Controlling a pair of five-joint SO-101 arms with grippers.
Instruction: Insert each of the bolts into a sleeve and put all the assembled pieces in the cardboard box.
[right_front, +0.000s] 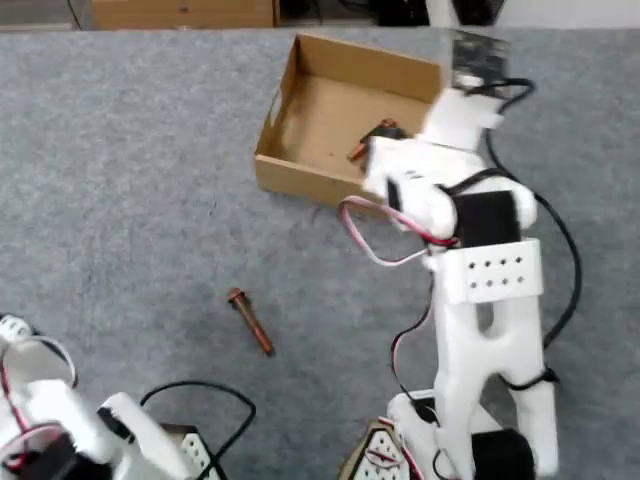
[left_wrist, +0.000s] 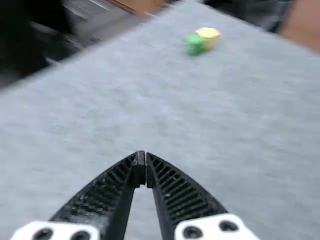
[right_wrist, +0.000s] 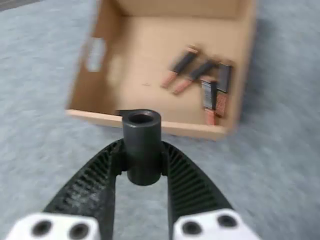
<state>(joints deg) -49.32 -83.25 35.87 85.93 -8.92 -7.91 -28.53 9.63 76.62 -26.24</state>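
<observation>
Our right gripper (right_wrist: 142, 152) is clamped on a dark sleeve (right_wrist: 142, 130), which stands upright between the fingers with its bore showing. Just beyond it we see the box (right_wrist: 92, 80); four assembled pieces (right_wrist: 181, 66) lie on its floor toward one side wall. In the high view the right arm (right_front: 480, 260) is at the box's near edge. One bolt (right_front: 250, 321) lies bare on the grey table (right_front: 120, 180), well apart from the box. Our left gripper (left_wrist: 140, 165) is closed on nothing above the table; a green block (left_wrist: 193, 43) and a yellow block (left_wrist: 208, 36) sit touching, far off
</observation>
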